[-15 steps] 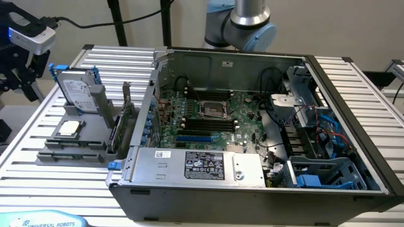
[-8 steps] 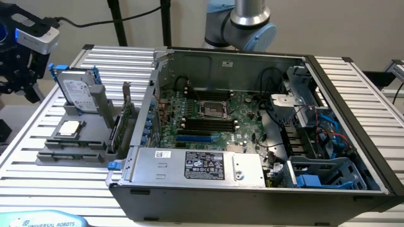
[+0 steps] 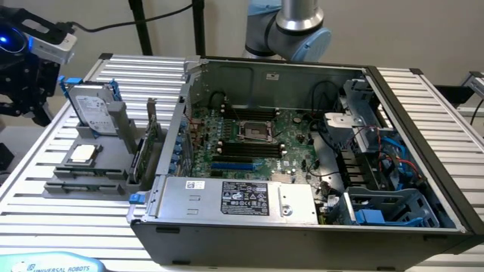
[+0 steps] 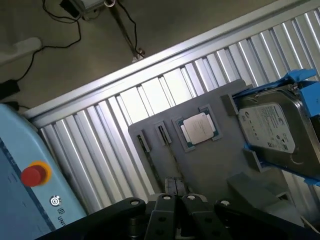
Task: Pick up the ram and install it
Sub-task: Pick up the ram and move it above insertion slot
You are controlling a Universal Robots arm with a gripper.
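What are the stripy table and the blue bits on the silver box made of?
The table looks like aluminium: pale ribbed slats with a dull sheen. The blue rails on the hard drive are probably moulded plastic: even colour, no metallic shine.

The bench (image 3: 431, 107) is ribbed bright metal, with a smooth shine. The tray (image 4: 210, 165) is matt grey plastic. The hard drive (image 4: 272, 130) has a glossy metal lid and blue plastic rails (image 4: 300, 77). The end effector (image 4: 177, 200) is matt black.

Exterior high, oblique; wrist above shared tray (image 3: 76, 185) (image 4: 210, 165)
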